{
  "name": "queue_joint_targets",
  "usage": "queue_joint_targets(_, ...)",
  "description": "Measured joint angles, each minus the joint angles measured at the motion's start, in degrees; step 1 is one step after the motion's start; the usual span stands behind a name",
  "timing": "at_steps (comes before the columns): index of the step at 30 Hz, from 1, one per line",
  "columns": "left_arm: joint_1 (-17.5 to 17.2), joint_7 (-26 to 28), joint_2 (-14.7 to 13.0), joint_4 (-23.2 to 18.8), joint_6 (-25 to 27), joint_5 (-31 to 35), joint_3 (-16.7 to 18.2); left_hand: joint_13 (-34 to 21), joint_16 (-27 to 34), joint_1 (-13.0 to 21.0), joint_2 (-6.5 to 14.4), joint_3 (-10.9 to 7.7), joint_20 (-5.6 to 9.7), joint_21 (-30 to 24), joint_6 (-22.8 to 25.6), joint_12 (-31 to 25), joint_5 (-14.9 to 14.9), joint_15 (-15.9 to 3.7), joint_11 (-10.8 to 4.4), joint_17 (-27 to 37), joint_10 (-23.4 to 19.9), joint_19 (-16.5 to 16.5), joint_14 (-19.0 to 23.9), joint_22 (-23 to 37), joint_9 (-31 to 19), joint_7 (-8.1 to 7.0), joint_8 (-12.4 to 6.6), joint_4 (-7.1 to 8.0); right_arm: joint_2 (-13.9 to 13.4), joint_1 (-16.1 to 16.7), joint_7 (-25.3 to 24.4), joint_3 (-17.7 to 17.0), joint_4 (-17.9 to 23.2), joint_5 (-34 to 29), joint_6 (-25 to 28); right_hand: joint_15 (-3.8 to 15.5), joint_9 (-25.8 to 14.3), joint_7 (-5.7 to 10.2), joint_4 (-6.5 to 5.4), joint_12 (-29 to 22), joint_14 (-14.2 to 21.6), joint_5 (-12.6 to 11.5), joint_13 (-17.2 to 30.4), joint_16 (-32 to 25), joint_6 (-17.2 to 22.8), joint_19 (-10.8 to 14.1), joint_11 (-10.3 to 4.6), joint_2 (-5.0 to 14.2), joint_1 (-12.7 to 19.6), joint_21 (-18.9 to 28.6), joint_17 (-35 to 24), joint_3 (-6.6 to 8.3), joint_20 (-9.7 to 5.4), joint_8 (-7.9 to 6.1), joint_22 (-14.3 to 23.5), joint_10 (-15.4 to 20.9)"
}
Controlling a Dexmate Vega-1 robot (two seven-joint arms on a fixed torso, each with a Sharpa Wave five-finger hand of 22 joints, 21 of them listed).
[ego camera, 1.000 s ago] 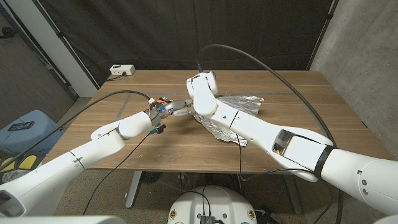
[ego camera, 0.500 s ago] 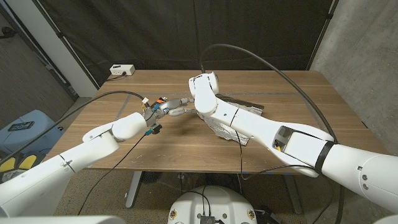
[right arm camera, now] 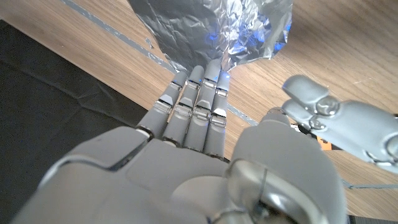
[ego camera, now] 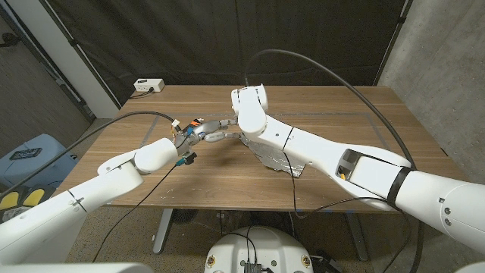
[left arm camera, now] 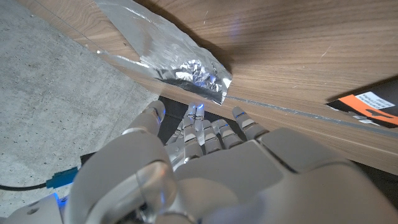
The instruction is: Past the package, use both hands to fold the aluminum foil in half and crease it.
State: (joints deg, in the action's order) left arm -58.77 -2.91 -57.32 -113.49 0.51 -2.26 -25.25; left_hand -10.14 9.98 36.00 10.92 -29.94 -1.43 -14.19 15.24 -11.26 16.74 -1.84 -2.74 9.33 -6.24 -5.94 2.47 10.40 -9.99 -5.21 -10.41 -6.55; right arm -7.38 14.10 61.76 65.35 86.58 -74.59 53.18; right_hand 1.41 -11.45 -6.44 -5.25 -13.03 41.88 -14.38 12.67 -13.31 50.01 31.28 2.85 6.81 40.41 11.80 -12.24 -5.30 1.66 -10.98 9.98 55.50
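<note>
On the table, both robot hands (ego camera: 203, 133) (ego camera: 231, 129) reach open-fingered toward the aluminum foil (ego camera: 274, 158)

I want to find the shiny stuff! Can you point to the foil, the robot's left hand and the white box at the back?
aluminum foil (ego camera: 279, 161), head view, crinkled near edge.
left hand (ego camera: 195, 133), head view, its middle.
white box (ego camera: 149, 86), head view, its top.

So the foil (ego camera: 279, 161) lay on the table (ego camera: 364, 121) a bit right of the middle, mostly tucked under the right arm (ego camera: 318, 155). The left hand (ego camera: 203, 131) sat just left of it, near the table's centre, with the right hand (right arm camera: 199, 106) at the foil's edge. A small box (ego camera: 148, 86) sat at the far left corner.
</note>
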Motion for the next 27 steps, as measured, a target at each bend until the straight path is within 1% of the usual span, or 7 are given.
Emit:
queue_joint_targets(8,0.03,0.41,0.31,0.69,-0.46,0.36,-0.17,-0.15,0.44,0.0,0.0,0.0,0.0,0.0,1.68,-0.44,0.01,0.21,-0.34,0.02,-1.56,-0.83,1.84,0.0,0.0,-0.23,-0.2,0.0,-0.88,-1.52,-1.21,0.85,1.52,5.07,1.44,0.0,-0.01,0.0,-0.23,0.0,0.0,-0.25,0.0,0.0,0.0,0.31,0.0,0.32,-0.32,0.0,0.0,0.09,0.3,0.0,0.0,0.0)
queue_joint_targets(11,0.48,1.81,0.89,1.49,-2.23,3.37,-0.76,-0.15,0.44,0.0,0.0,0.0,0.31,0.0,2.37,-0.44,0.01,-0.01,-0.33,0.01,-2.38,-1.14,2.06,0.0,0.0,-0.12,-0.46,0.0,-1.39,-2.07,-1.72,1.29,2.34,6.5,2.07,0.0,-0.01,0.0,-0.23,0.0,0.0,-0.46,0.0,0.0,0.0,0.3,0.0,0.32,-0.32,0.0,-0.01,0.08,0.3,-0.22,0.0,0.01)
queue_joint_targets(15,1.67,2.25,2.07,3.05,-2.71,4.65,-1.94,-0.15,0.44,-0.25,-0.25,-0.24,0.0,0.0,2.89,-0.44,0.01,0.2,-0.53,0.01,-2.58,-1.44,2.46,0.0,0.0,-0.21,-0.46,-0.24,-1.93,-2.53,-2.63,1.65,3.27,8.31,3.27,0.0,-0.01,0.0,-0.23,0.0,0.0,-0.69,0.0,0.43,0.0,0.3,-0.04,0.32,-0.32,0.0,0.23,0.08,0.29,-0.28,0.0,0.04)
queue_joint_targets(19,3.44,3.17,3.7,5.11,-4.05,9.32,-3.83,-0.14,0.44,-0.25,-0.25,-0.25,0.22,0.0,3.35,-0.44,0.01,-0.11,-0.64,0.02,-3.09,-1.66,2.77,0.0,-0.24,-0.17,-0.46,-0.25,-3.81,-3.78,-3.64,2.55,6.52,9.71,4.41,0.0,-0.01,0.22,-0.23,0.0,0.0,-0.9,0.0,0.48,0.23,0.3,-0.36,0.32,-0.32,0.0,0.27,0.08,0.29,-0.28,0.0,0.37)
queue_joint_targets(25,6.76,3.17,6.77,9.18,-4.05,9.32,-7.21,-0.14,0.44,-0.41,-0.41,-0.25,0.31,0.0,3.49,-0.44,-0.22,-0.33,-0.95,0.02,-3.4,-1.75,2.99,0.0,-0.3,-0.21,-0.46,-0.25,-3.81,-3.78,-5.01,2.55,6.52,11.56,5.78,0.0,-0.01,0.22,-0.23,0.0,0.0,-0.91,0.0,0.48,0.23,0.3,-0.54,0.71,0.07,0.0,0.54,0.08,0.29,-0.28,0.0,0.55)
queue_joint_targets(26,7.25,3.86,7.21,9.81,-5.86,16.19,-7.71,-0.14,0.44,-0.48,-0.47,-0.25,0.31,-0.01,3.56,-0.44,-0.22,-0.31,-0.95,0.02,-3.39,-1.75,2.97,0.01,-0.3,-0.15,-0.46,-0.25,-6.16,-5.0,-5.17,3.47,9.98,11.79,5.95,0.02,-0.02,0.22,-0.22,0.0,0.02,-0.95,0.0,0.48,0.23,0.29,-0.54,0.71,0.07,0.0,0.53,0.08,0.28,-0.28,0.0,0.55)
queue_joint_targets(27,7.58,3.86,7.52,10.23,-5.86,16.19,-8.04,-0.14,0.44,-0.47,-0.47,-0.25,0.31,-0.01,3.93,-0.46,-0.22,-0.31,-0.95,0.02,-3.4,-1.75,2.97,0.01,-0.3,-0.2,-0.46,-0.25,-6.16,-5.0,-5.33,3.47,9.98,12.01,6.06,0.17,-0.02,0.22,-0.22,0.0,0.17,-1.31,0.0,0.48,0.23,0.28,-0.54,0.74,0.11,0.0,0.53,0.08,0.27,-0.28,0.0,0.55)
